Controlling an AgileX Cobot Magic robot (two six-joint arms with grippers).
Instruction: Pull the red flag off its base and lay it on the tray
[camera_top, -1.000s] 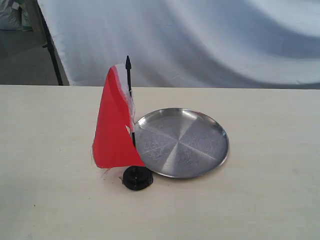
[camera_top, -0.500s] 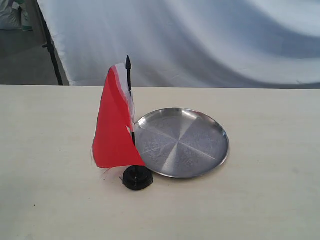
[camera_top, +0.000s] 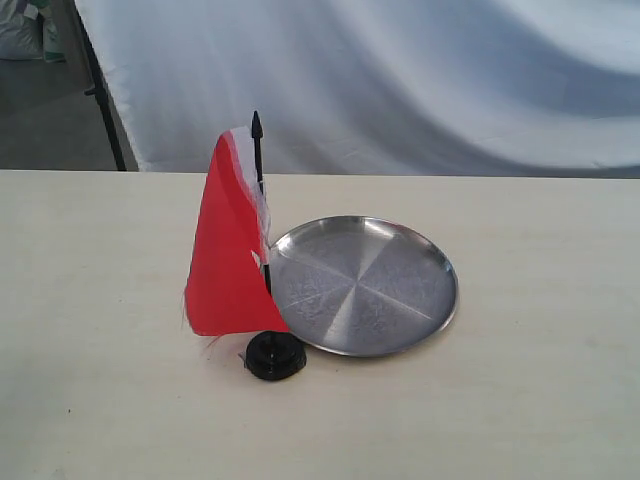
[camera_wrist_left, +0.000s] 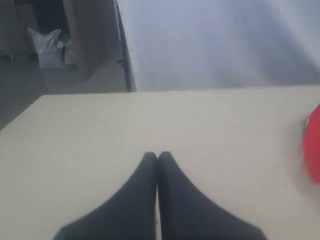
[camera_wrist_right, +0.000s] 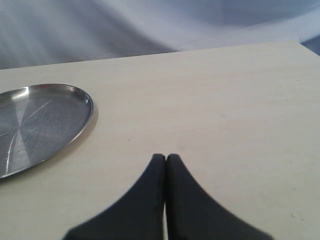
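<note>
No shift since before: red flag (camera_top: 225, 262) upright in base (camera_top: 272, 357), perhaps touching tray (camera_top: 375, 285); left hand (camera_wrist_left: 157, 156), right hand (camera_wrist_right: 165, 158) both closed.

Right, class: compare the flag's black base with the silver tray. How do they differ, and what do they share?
The base is black and dull; the tray is shiny silver. The base is far smaller than the tray. The base holds the flag upright by its stick; the tray holds nothing. Both are round and sit on the table.
</note>
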